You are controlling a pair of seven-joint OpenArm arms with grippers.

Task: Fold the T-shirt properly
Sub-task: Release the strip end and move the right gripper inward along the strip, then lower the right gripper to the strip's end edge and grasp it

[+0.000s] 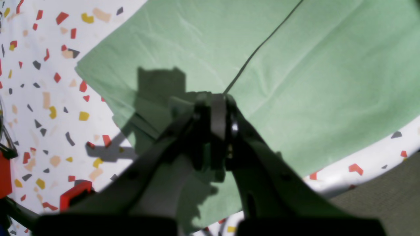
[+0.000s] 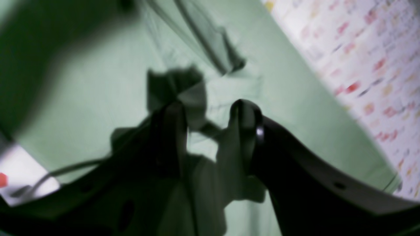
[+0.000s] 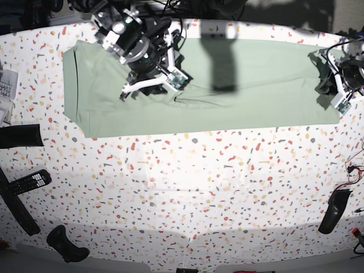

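The T-shirt (image 3: 244, 96) lies as a long pale green band across the far side of the table, flat with light creases. My left gripper (image 3: 334, 94) sits at its right end. In the left wrist view this gripper (image 1: 218, 98) is shut, and its tips meet on the end of a dark fold edge of the T-shirt (image 1: 311, 82). My right gripper (image 3: 149, 77) hangs over the shirt's left half. Seen from the right wrist, the gripper (image 2: 210, 108) stands open just above the T-shirt (image 2: 82, 91), with a small raised fold of cloth between its fingers.
The speckled table (image 3: 199, 193) stretches toward the near side. A remote control (image 3: 31, 181) and dark tools (image 3: 20, 136) lie at the left edge. Another black tool (image 3: 333, 210) is at the right. A red clamp (image 1: 75, 193) sits near the table edge.
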